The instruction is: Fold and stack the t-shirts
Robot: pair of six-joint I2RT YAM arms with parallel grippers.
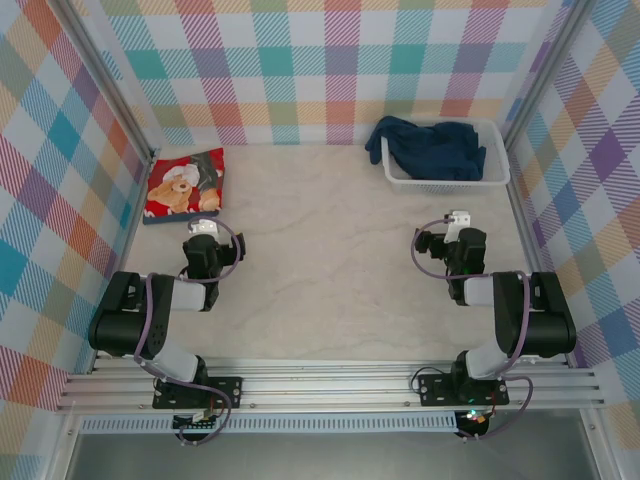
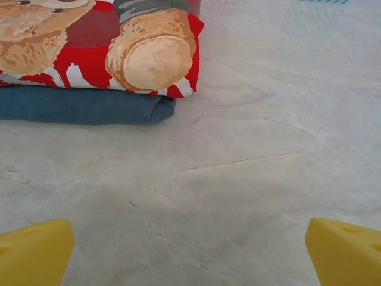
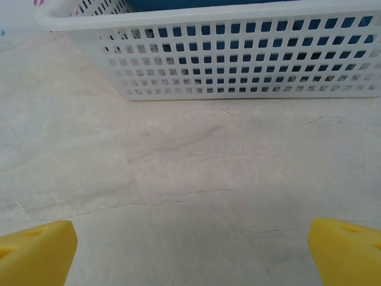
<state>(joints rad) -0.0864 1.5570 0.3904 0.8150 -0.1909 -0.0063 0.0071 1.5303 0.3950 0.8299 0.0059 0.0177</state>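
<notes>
Black arms (image 1: 122, 325) — yellow fingers (image 2: 33, 253)

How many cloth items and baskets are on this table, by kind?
Baskets: 1, white plastic mesh basket
Folded cloth items: 2, red teddy-bear-print cloth t-shirt on blue folded cloth
Crumpled cloth items: 1, dark navy cloth t-shirt in that basket
Total: 4

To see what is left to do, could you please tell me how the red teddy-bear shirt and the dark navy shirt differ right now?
The red shirt is folded flat into a neat rectangle; the navy shirt is a crumpled heap. The red shirt rests on a folded blue cloth at the far left of the table; the navy shirt lies in the white basket at the far right. Both are cloth and lie untouched.
</notes>
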